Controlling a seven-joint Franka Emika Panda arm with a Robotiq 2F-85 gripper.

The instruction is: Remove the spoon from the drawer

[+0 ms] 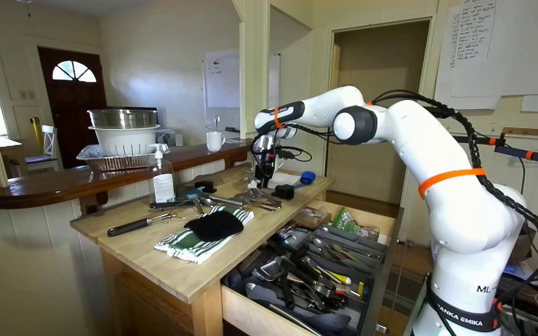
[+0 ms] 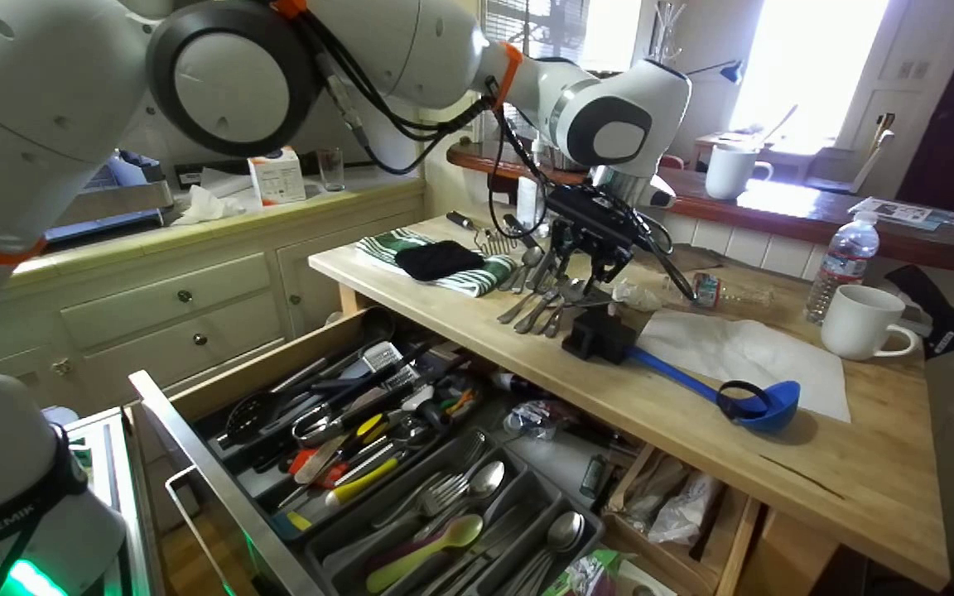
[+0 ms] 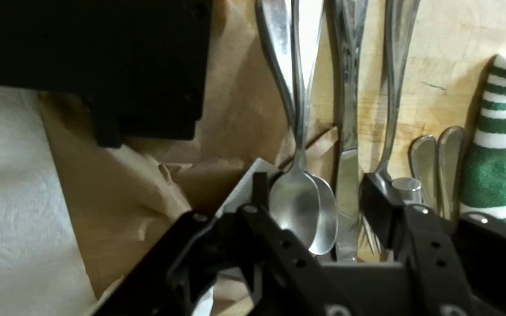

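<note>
The drawer [image 1: 255,312] stands open below the counter, with its front edge [image 2: 212,488] nearer the robot base. Inside it, metal spoons [image 2: 564,530] and a yellow-green spoon [image 2: 444,546] lie in a grey divided tray, also seen in an exterior view [image 1: 318,242]. My gripper [image 3: 319,193] is open and empty, pointing down over cutlery on the counter, away from the drawer; it shows in both exterior views [image 1: 263,182] [image 2: 580,269]. In the wrist view, two stacked metal spoons [image 3: 294,206] and a knife [image 3: 347,202] lie between the finger outlines. Fingertip height above them is unclear.
A black block [image 2: 601,335] with a blue ladle [image 2: 767,406] lies beside the gripper. A striped towel [image 1: 203,238] with a black cloth, a pump bottle [image 1: 163,182], a white mug [image 2: 862,323] and a water bottle [image 2: 841,265] also stand or lie on the counter.
</note>
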